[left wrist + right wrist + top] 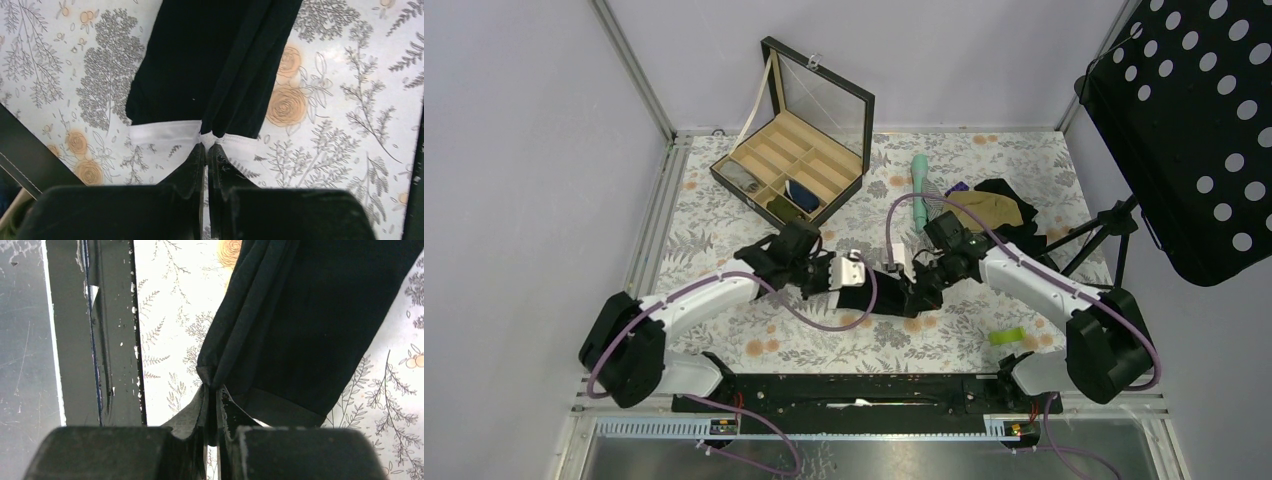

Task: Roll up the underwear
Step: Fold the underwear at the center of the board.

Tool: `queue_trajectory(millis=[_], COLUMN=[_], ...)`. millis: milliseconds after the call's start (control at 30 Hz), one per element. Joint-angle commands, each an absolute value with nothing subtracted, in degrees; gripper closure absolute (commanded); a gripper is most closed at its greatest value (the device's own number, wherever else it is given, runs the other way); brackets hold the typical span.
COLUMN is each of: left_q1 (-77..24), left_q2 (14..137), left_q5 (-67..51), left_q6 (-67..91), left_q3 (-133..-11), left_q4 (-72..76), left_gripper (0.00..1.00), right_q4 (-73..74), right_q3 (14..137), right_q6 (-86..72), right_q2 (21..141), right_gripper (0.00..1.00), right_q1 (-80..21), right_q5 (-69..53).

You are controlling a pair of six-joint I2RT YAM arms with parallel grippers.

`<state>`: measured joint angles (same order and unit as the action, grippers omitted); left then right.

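The underwear [887, 293] is a dark navy cloth stretched between both grippers at the table's middle front. In the left wrist view the underwear [200, 65] ends in a white waistband [165, 134]. My left gripper [206, 145] is shut on a pinch of that band. In the right wrist view my right gripper [213, 390] is shut on a gathered dark fold of the underwear [310, 325]. From above, the left gripper [864, 286] and the right gripper [919, 293] face each other across the cloth.
An open compartment box [794, 165] stands at the back left. A teal tube [921, 190], a tan garment [984, 210] and a black garment [1014, 193] lie at the back right. A perforated black stand [1194, 120] overhangs the right. A flat green piece lies front right.
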<state>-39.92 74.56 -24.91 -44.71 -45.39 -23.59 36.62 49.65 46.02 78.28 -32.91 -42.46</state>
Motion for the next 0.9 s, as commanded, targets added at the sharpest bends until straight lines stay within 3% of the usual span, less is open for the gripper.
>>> queue_trajectory(millis=[0, 467, 867], left_q1=[-39.0, -36.5, -34.3], left_q2=[78.7, 92.9, 100.1], left_q5=[-25.8, -27.2, -27.9], left_q6=[-46.6, -49.9, -48.8], left_q3=[-49.9, -61.7, -66.3], left_q4=[-19.6, -21.3, -23.2], left_gripper=[1.0, 1.0, 1.0], right_q4=[39.6, 46.1, 56.3], right_q3=[50.8, 59.4, 71.5], right_q6=[44.4, 45.0, 45.3], right_q2=[80.1, 94.1, 113.5], right_gripper=[1.0, 0.97, 0.91], right_q1=[-29.9, -19.5, -13.8], right_q5=[-45.2, -50.2, -51.5])
